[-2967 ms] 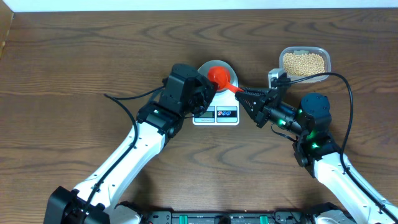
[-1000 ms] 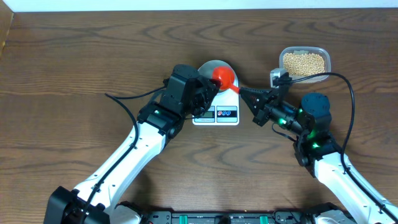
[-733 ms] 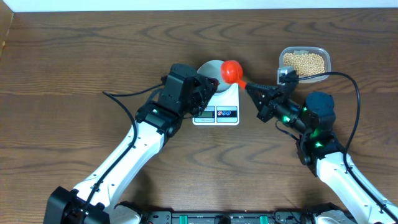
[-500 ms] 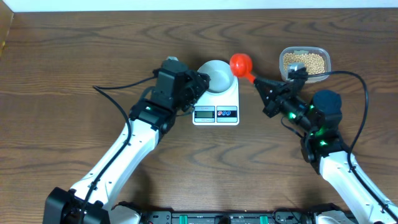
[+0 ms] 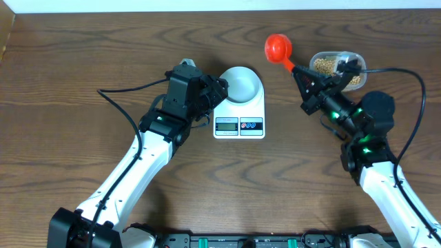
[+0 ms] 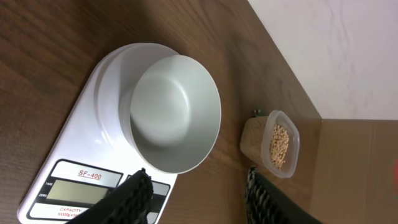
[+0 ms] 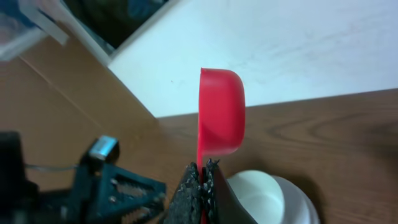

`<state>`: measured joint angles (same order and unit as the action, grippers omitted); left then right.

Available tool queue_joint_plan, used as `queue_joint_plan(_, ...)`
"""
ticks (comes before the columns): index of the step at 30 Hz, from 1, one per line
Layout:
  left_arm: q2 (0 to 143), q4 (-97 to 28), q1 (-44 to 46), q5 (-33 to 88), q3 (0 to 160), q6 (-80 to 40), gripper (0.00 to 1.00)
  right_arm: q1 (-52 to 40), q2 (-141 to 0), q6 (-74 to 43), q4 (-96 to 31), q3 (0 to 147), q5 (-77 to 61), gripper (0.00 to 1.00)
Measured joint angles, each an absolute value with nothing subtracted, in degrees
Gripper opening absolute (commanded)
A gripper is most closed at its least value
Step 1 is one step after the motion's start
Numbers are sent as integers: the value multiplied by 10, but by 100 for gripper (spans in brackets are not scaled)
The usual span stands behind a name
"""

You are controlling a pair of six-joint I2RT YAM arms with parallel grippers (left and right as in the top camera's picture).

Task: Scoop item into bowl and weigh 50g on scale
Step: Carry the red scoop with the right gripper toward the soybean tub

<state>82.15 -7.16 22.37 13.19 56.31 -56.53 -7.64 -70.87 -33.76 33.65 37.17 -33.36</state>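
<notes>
The white scale (image 5: 239, 120) lies mid-table with the bowl (image 5: 241, 84) standing on it; no beans show inside the bowl (image 6: 174, 112). My left gripper (image 5: 210, 93) hovers just left of the bowl, open, with nothing between its fingers (image 6: 134, 199). My right gripper (image 5: 301, 72) is shut on the handle of a red scoop (image 5: 278, 47), held up between the bowl and the clear tub (image 5: 353, 58). The tan beans (image 6: 280, 144) fill that tub. In the right wrist view the scoop (image 7: 221, 112) stands on edge above the shut gripper (image 7: 202, 177).
The tub stands at the back right near the table's far edge, partly covered by my right arm. Cables trail from both arms over the wood. A white wall and a cardboard panel (image 6: 360, 168) rise beyond the table.
My right arm has carried the red scoop from over the bowl back and to the right, toward the tub. My left gripper has drawn back left off the bowl and its jaws have widened.
</notes>
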Motion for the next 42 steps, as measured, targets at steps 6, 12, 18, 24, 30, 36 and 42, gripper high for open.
queue_joint_plan(6,821,-73,224,132,563,-556,59,-69,-730,-360,336,416,-364,1)
queue_joint_plan(12,821,-95,223,132,563,-554,64,-59,-787,-403,331,486,-424,1)
queue_joint_plan(18,821,-118,223,132,563,-554,71,-8,-839,-452,323,505,-539,1)
queue_joint_plan(24,821,-152,223,132,563,-554,49,62,-881,-458,319,505,-674,1)
queue_joint_plan(30,821,-155,223,138,563,-490,7,93,-886,-388,323,505,-727,1)
queue_joint_plan(36,821,-152,229,176,563,-381,7,94,-886,-314,316,505,-740,1)
queue_joint_plan(42,821,-177,284,169,563,-256,7,94,-886,-264,300,505,-745,1)
